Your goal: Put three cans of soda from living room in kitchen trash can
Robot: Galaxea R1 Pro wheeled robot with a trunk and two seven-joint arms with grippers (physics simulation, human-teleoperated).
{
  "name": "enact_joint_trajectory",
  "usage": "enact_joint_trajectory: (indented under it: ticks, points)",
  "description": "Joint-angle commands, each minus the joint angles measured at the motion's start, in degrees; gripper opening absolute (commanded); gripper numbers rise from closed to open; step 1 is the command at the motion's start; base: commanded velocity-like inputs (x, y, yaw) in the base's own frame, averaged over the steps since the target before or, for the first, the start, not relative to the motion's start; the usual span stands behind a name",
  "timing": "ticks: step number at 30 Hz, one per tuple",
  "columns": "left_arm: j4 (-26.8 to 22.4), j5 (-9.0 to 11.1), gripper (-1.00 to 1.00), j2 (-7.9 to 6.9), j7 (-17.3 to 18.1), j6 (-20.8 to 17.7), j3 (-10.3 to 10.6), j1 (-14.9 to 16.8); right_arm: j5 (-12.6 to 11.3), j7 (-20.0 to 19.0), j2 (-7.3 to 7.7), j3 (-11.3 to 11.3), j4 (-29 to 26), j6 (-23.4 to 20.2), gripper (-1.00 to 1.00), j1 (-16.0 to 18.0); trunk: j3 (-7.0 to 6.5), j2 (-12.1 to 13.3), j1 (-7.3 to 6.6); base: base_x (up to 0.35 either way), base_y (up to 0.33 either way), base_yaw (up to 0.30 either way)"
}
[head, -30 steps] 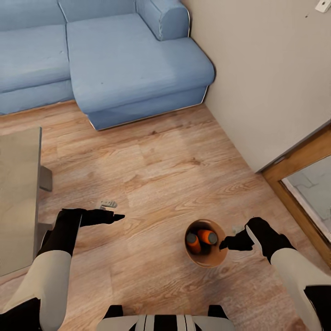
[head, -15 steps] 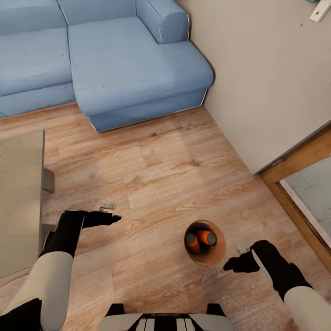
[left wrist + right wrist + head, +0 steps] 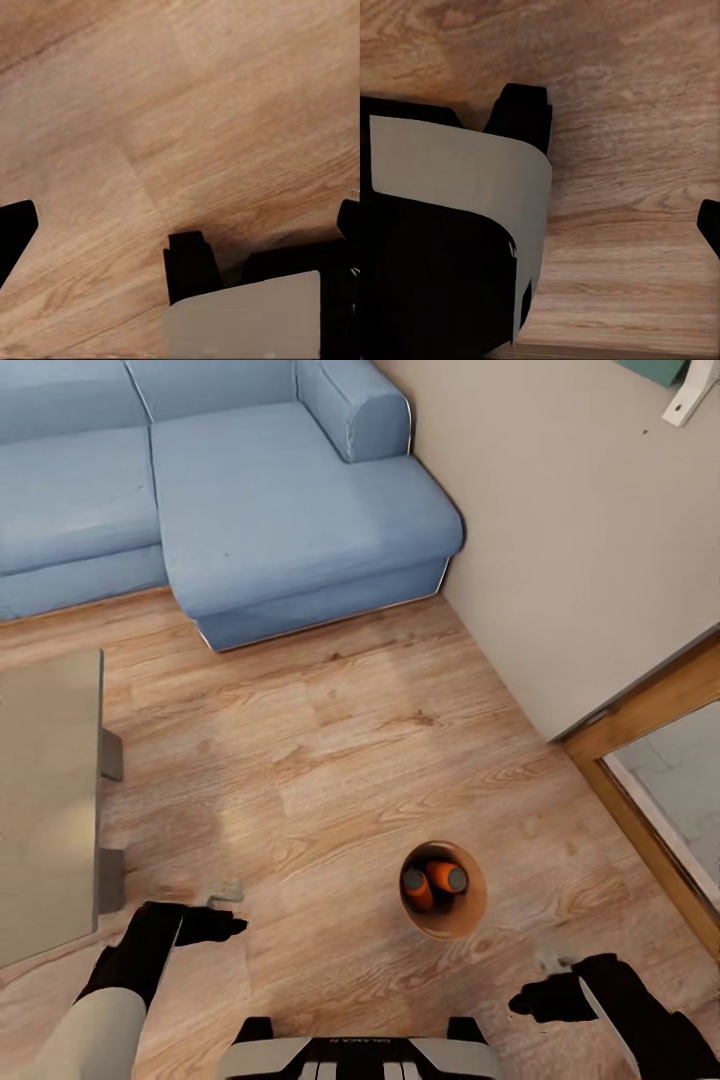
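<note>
Standing on the wood floor between the two grippers, the bin held two orange cans, looked light, stiff and best gripped at its rim, while the left gripper and right gripper carried nothing, though I cannot tell their finger state.

Head camera: high, angled steeply down over wood floor toward blue sofa. Both wrist cameras: close above same floor, facing down.
</note>
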State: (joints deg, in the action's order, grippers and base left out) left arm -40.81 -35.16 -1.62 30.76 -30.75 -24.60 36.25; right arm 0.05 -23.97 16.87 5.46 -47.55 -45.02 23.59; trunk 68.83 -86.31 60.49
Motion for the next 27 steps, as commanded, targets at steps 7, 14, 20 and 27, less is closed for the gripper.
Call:
enact_joint_trajectory:
  ticks: [7,14,20,27]
  points:
    - [2.15,-0.06,1.00,-0.38,-9.42,14.95,-9.85,-11.46,0.02,1.01,-0.14,0.02,0.99,12.82,1.00,-9.43,-1.27,2.82,-1.54,0.000,0.000,0.000]
    - [13.85,0.05,1.00,-4.02,-13.79,27.05,-12.15,-15.07,-0.01,2.05,-0.47,-4.20,14.57,25.13,1.00,-12.34,-2.52,5.63,-3.08,0.000,0.000,0.000]
    - [22.19,0.61,1.00,-6.41,-19.20,36.31,-13.39,-16.22,-0.07,7.47,-0.60,-6.37,27.90,35.50,1.00,-12.62,-3.60,8.04,-4.40,0.000,0.000,0.000]
    - [28.11,1.94,1.00,-7.92,-21.24,45.84,-13.76,-19.48,-0.14,10.12,-0.67,-6.89,36.89,44.66,1.00,-12.69,-4.86,10.84,-5.93,0.000,0.000,0.000]
